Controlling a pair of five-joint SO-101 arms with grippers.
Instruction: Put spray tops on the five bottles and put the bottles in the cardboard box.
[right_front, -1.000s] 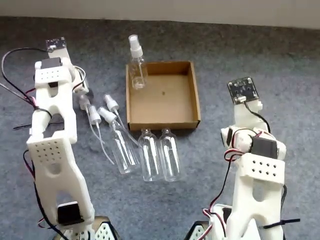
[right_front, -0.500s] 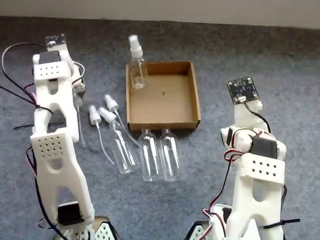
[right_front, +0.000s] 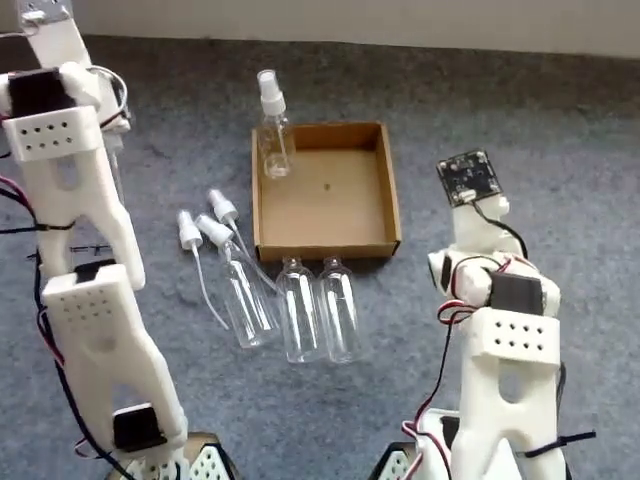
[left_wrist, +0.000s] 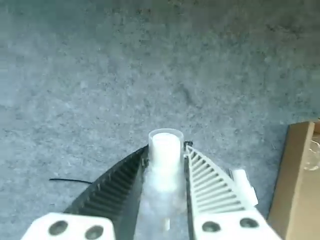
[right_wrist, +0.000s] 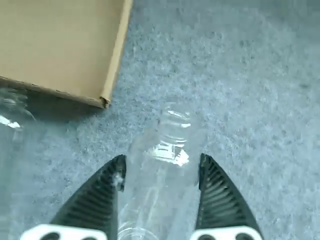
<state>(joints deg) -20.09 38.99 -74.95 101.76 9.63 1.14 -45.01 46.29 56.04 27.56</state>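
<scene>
Beside square cardboard box (right_front: 326, 249), clear cylindrical bottles (right_front: 299, 308)

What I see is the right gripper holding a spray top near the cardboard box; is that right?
No. The right gripper is holding a clear, uncapped bottle instead, near the cardboard box; the right wrist view shows it.
</scene>
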